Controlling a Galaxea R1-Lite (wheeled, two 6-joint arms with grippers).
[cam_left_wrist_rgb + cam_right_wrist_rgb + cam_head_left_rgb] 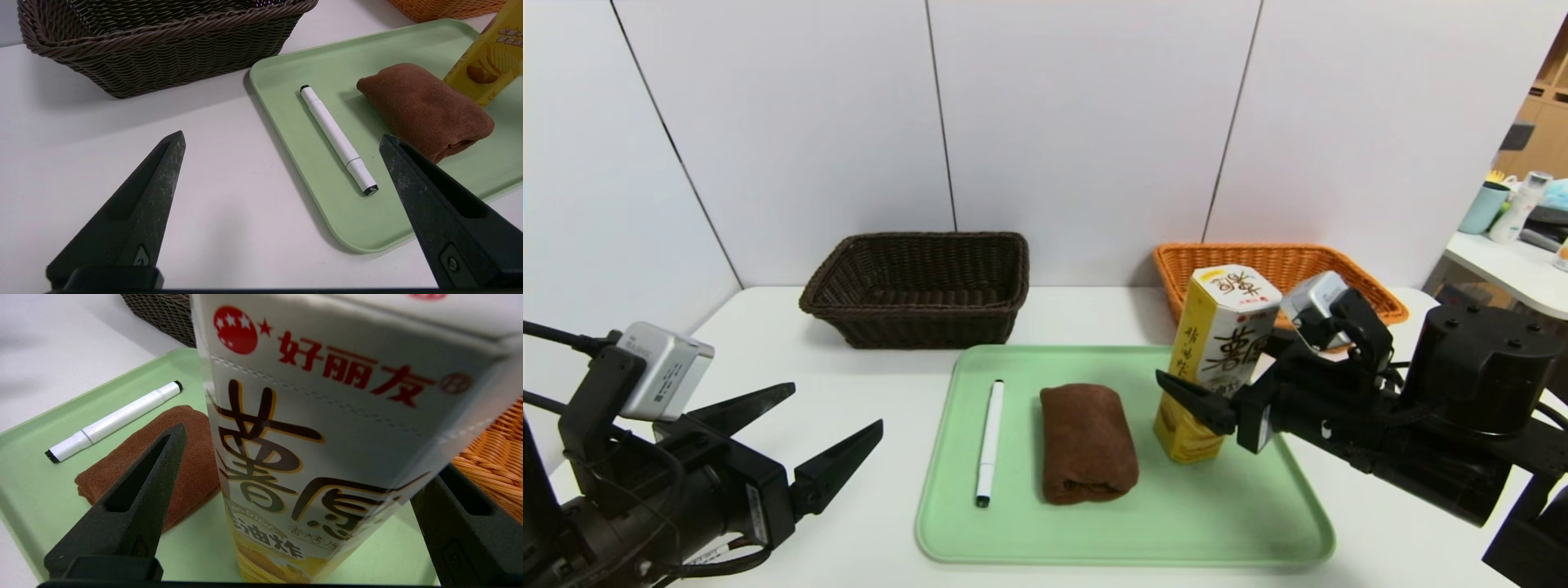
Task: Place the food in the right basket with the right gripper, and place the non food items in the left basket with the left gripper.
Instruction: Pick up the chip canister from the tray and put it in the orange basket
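Counting three things on green tray (1258, 523): one pen (989, 442), one towel (1087, 442), one snack box (1219, 363). Two baskets behind: dark (920, 286), orange (1258, 265). Our right gripper (1217, 392) wide apart, straddling box, gripping nothing; left gripper (837, 425) spread, empty.

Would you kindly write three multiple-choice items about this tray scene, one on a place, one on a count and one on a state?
1. Where does the pen lie?
A. in the dark basket
B. on the green tray, left of the brown towel
C. on the bare table

2. How many things are on the tray?
A. two
B. three
C. four

3. How is the right gripper?
A. open, with a finger on each side of the upright snack box
B. shut on the towel
C. open over the orange basket

Key: 1 B, the head view shows the pen beside the towel; 2 B, pen, towel and box; 3 A, the right wrist view shows the box between spread fingers.
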